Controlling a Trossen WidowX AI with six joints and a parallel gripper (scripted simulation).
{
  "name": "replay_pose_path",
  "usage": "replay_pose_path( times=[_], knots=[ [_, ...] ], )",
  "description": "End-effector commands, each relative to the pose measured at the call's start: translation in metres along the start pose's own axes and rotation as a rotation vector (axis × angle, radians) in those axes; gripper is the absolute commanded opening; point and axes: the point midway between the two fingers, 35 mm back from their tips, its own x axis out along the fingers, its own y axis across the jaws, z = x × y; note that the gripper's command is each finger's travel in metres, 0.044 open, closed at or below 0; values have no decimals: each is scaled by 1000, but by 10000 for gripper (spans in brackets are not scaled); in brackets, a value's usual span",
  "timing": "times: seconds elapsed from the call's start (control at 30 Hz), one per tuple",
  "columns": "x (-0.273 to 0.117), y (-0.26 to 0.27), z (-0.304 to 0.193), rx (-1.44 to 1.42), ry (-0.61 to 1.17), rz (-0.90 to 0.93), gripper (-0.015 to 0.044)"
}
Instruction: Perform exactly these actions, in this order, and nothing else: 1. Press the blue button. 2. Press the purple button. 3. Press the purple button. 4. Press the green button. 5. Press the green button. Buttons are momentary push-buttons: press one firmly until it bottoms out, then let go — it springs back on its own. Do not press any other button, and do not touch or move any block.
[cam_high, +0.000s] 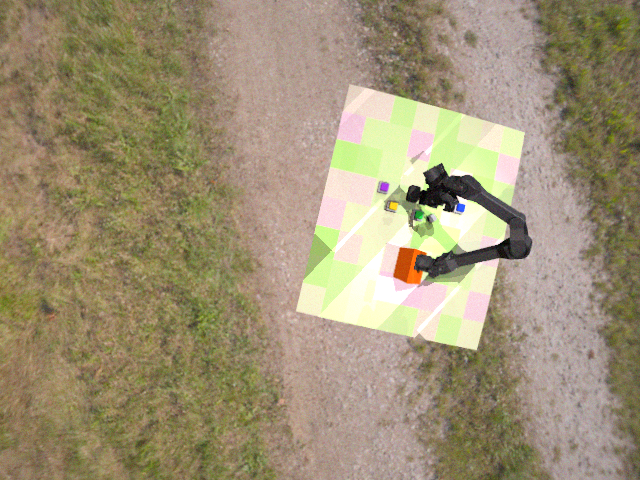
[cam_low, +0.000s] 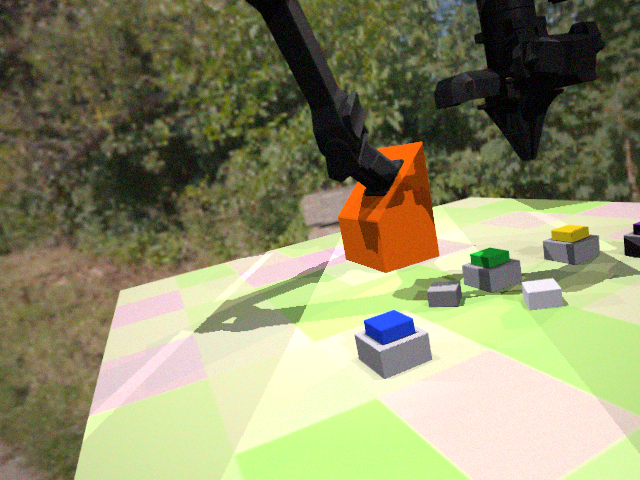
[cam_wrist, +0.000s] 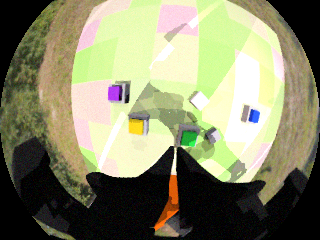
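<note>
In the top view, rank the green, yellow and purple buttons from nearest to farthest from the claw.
1. Green button: nearest, just below the shut claw.
2. Yellow button: next, to the claw's left and slightly lower.
3. Purple button: farthest, out to the left; only a little beyond yellow.

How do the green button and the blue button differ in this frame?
The green button sits among two small grey blocks; the blue button stands alone. In the wrist view, green lies just ahead of the shut gripper, blue far to the right. Both have grey bases and stand unpressed.
</note>
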Motion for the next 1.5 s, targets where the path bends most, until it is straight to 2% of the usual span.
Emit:
replay_pose_path(
  times=[0.0, 0.2, 0.33, 0.4, 1.47],
  knots=[
    [11, -36, -30, -14, 7, -15, 20],
    [15, -42, -35, -14, 7, -15, 20],
    [65, -43, -35, -14, 6, -16, 20],
    [75, -44, -36, -14, 6, -19, 20],
    [108, -45, -36, -14, 6, -20, 20]
  ],
)
